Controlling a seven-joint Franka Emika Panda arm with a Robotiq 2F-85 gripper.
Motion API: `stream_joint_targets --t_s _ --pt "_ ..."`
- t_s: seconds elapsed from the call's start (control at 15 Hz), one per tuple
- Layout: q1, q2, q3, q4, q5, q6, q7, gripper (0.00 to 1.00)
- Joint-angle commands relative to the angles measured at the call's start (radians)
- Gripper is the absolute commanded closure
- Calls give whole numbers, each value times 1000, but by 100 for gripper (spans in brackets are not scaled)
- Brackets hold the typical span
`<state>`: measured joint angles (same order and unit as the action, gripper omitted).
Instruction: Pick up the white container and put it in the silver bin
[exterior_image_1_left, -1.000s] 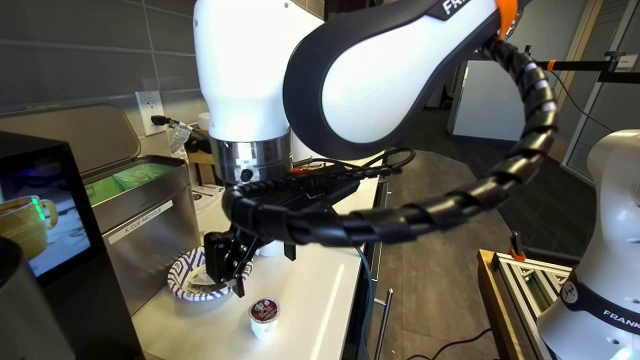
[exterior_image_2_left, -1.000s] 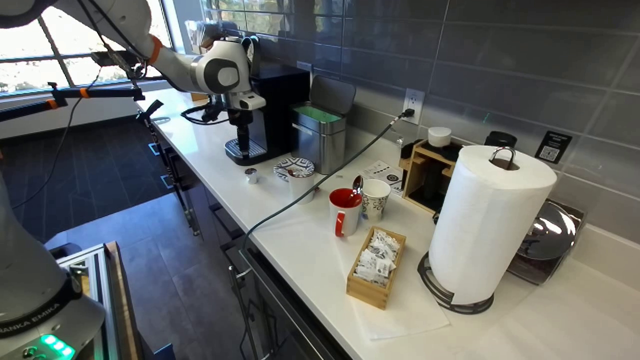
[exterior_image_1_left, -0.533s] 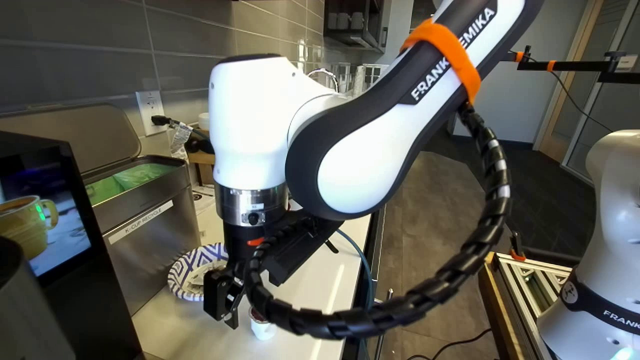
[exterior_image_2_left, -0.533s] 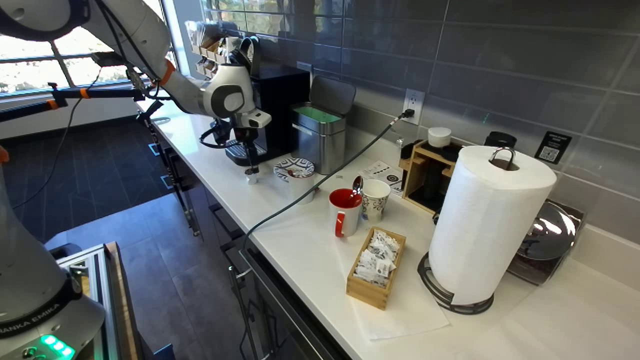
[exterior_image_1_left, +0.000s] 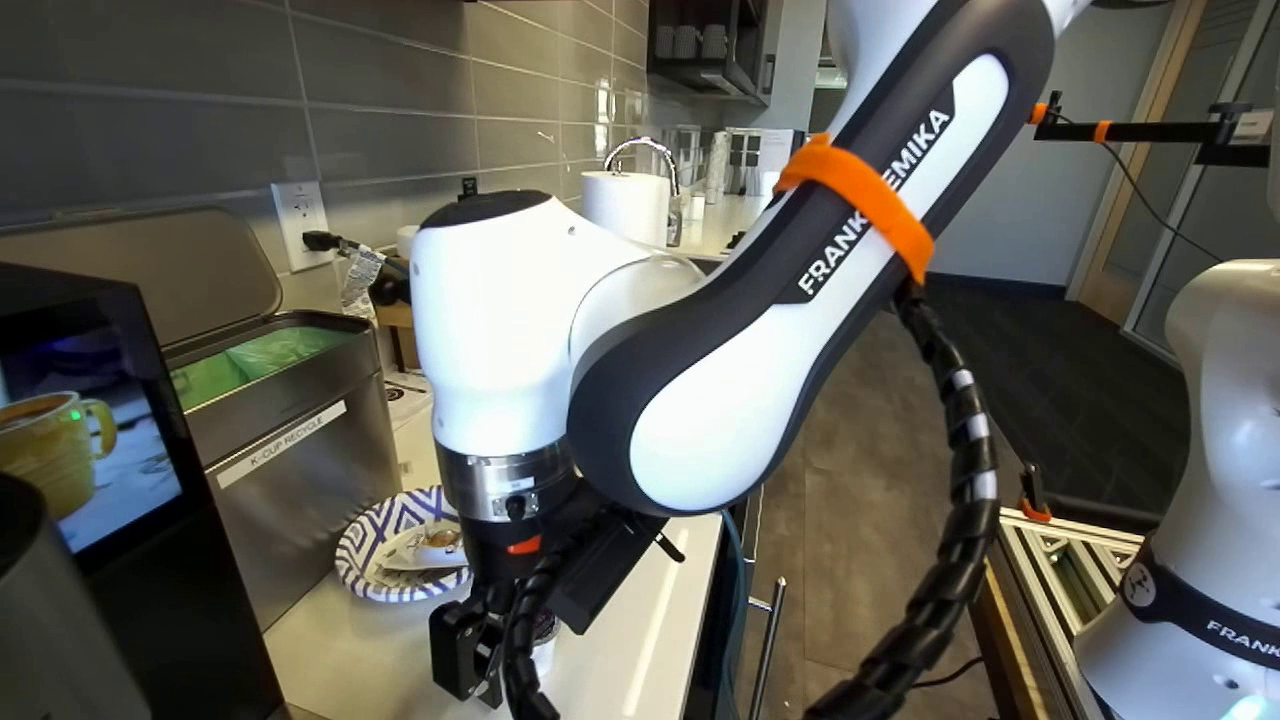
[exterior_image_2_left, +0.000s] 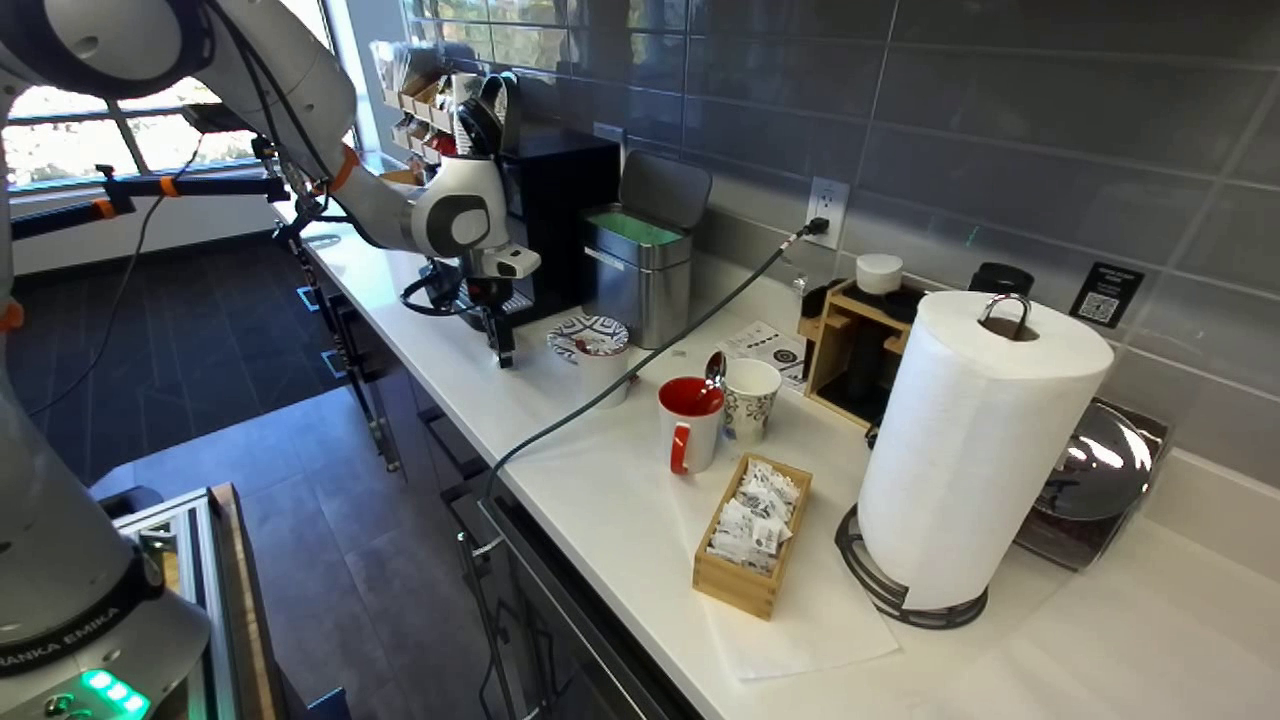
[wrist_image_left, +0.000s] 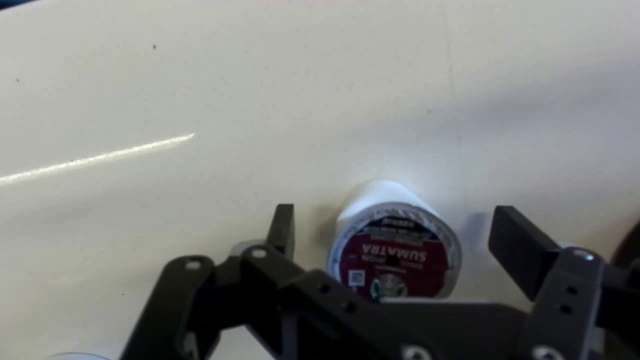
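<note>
While the small white round container with a dark reddish-brown lid (wrist_image_left: 395, 255) stands upright on the glossy white worktop (wrist_image_left: 275, 100), the black end effector (wrist_image_left: 394, 230) has its jaws apart, one either side of it — seemingly not touching. A good grip would close evenly on the side wall (not just the rim), then lift straight before crossing to the large rectangular brushed-steel bin (exterior_image_2_left: 640, 295).

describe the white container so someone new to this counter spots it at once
Start at the silver bin labelled K-CUP RECYCLE, then the patterned bowl by its base. Near that bowl, framed by the open end effector in the wrist view, is the white container: small, maroon-topped, printed SUMATRA, unlike the wide bowl.
</note>
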<state>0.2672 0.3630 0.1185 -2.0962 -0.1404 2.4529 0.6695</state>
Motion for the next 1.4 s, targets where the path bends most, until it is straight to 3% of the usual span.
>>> stream_joint_targets --t_s 0.0,1.33 --pt "24 -14 -25 -8 0 -4 1 0" --pt "20 -62 -16 0 83 -99 54 0"
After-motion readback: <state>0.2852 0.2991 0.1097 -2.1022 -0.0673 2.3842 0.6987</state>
